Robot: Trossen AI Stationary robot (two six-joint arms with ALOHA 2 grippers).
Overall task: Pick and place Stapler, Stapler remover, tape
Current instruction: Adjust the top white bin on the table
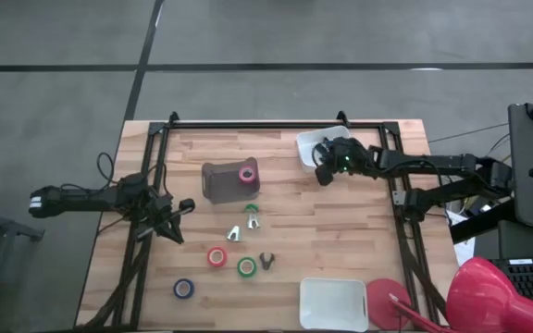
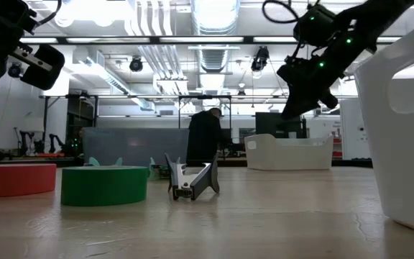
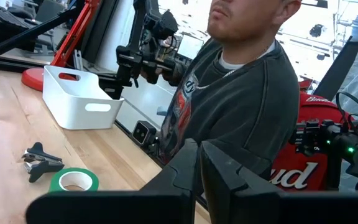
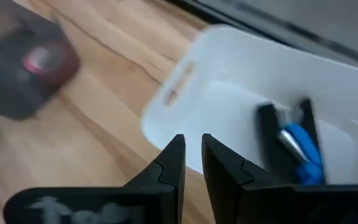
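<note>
A black and blue stapler [image 4: 291, 146] lies inside the far white bin [image 1: 309, 148]. My right gripper [image 1: 326, 174] hovers at that bin's near rim [image 4: 166, 106], open by a narrow gap and empty. The pink tape [image 1: 246, 174] sits in a grey bin [image 1: 222, 181]. The red tape [image 1: 216, 256], green tape [image 1: 246, 266] and blue tape [image 1: 184, 289] lie flat on the table. A dark staple remover [image 1: 266, 261] rests beside the green tape, and two pale ones [image 1: 251, 215] [image 1: 235, 232] lie mid-table. My left gripper [image 1: 179, 211] waits shut at the left.
A second white bin [image 1: 334, 302] stands at the near edge with a red object [image 1: 387, 301] beside it. A person in a grey sweatshirt [image 3: 241, 106] stands close beyond the table's edge. Bare wood lies between the grey bin and the far bin.
</note>
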